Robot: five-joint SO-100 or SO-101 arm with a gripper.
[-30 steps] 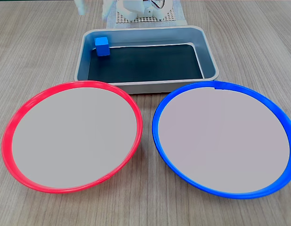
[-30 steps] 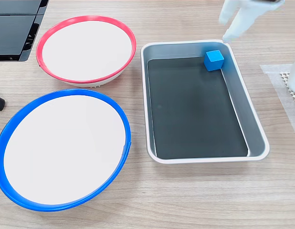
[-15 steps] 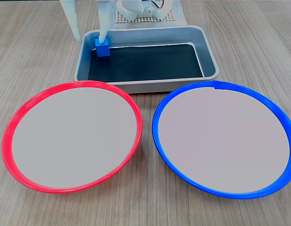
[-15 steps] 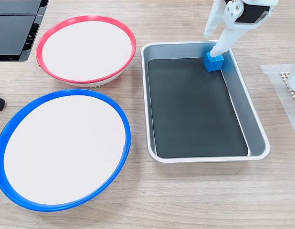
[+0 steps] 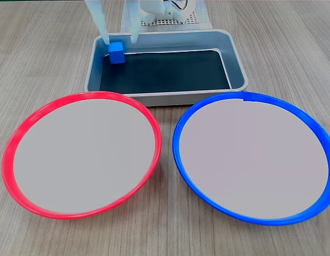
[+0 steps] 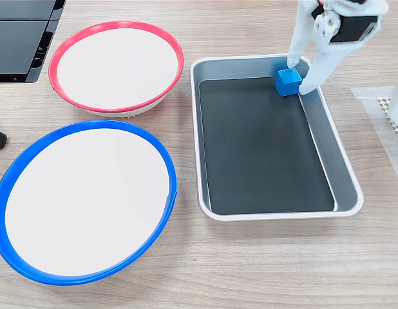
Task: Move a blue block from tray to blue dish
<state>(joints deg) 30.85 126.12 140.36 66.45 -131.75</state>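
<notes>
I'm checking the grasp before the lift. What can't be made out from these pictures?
- Contact: whether the fingers touch the blue block is too fine to tell in both fixed views.
- Arm: cut off by the top edge in both.
- Block's far face: hidden behind the block itself, beside the tray wall.

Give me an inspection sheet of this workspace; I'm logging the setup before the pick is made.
Surface: wood-grain table, no spills seen.
Job's things: blue block sits in a corner of the tray; blue dish holds nothing.
Clutter: red dish, holding nothing, beside the blue one.
Grippers: gripper lowered into the tray, jaws open, one finger on each side of the block; contact cannot be told.
Cables: thin wires at the arm's base.
Surroundings: white mesh mat under the base; dark flat object at the table's edge in a fixed view.
</notes>
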